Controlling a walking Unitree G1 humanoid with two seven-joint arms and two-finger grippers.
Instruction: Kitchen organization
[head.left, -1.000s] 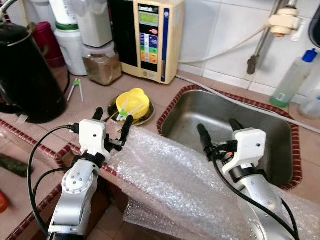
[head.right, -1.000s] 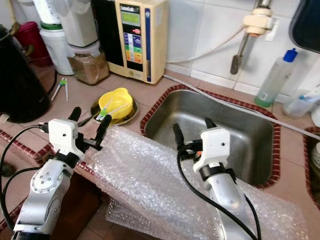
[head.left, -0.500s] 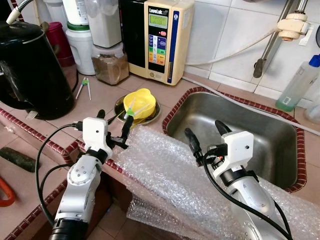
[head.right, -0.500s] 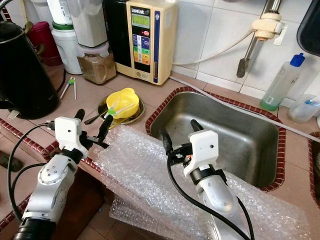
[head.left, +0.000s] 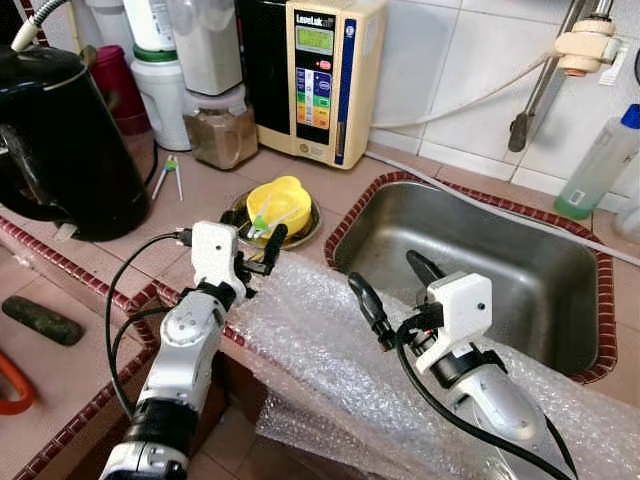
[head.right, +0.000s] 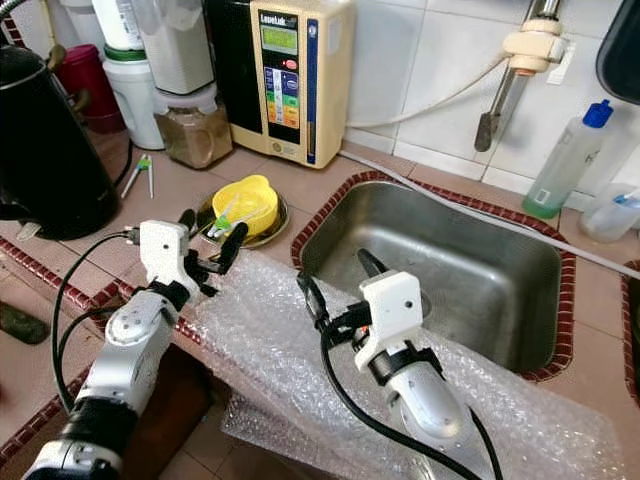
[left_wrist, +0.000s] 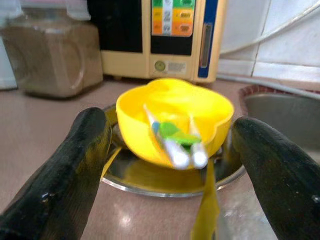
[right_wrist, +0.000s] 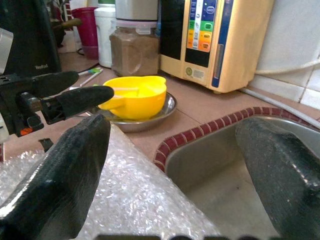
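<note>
- Terracotta-tiled desk (head.left: 90, 330) with a white tiled wall behind sets the scene, edged in red-and-white trim, with a stainless-steel sink (head.left: 480, 250) sunk into its right half.
- Left end effector (head.left: 254, 237) hovers at the near rim of the dish, fingers spread wide and empty; through its wrist camera the fingers (left_wrist: 75, 165) frame the bowl without touching it.
- Right end effector (head.left: 395, 288) hangs over the near left corner of the sink, fingers likewise wide apart and holding nothing.
- Just beyond the left end effector sits a yellow plastic bowl (head.left: 277, 205) holding white-and-green utensils (left_wrist: 175, 142), resting in a shallow round steel dish (head.right: 262, 236).
- A sheet of clear bubble wrap (head.left: 330, 350) is draped over the near edge of the desk beneath both arms and runs right along the sink's front.
- Farther off stand a cream water-ioniser unit (head.left: 322, 75), a jar of brown powder (head.left: 222, 130), a black electric kettle (head.left: 55, 140) at far left, and a clear soap bottle with blue cap (head.left: 600, 155) at far right.
- By my reading the tidying has barely begun: nothing is gripped, the bowl and dish sit untouched, and the wrap is still loose.
- Likely next is closing on the bowl; everything else remains to be sorted.
</note>
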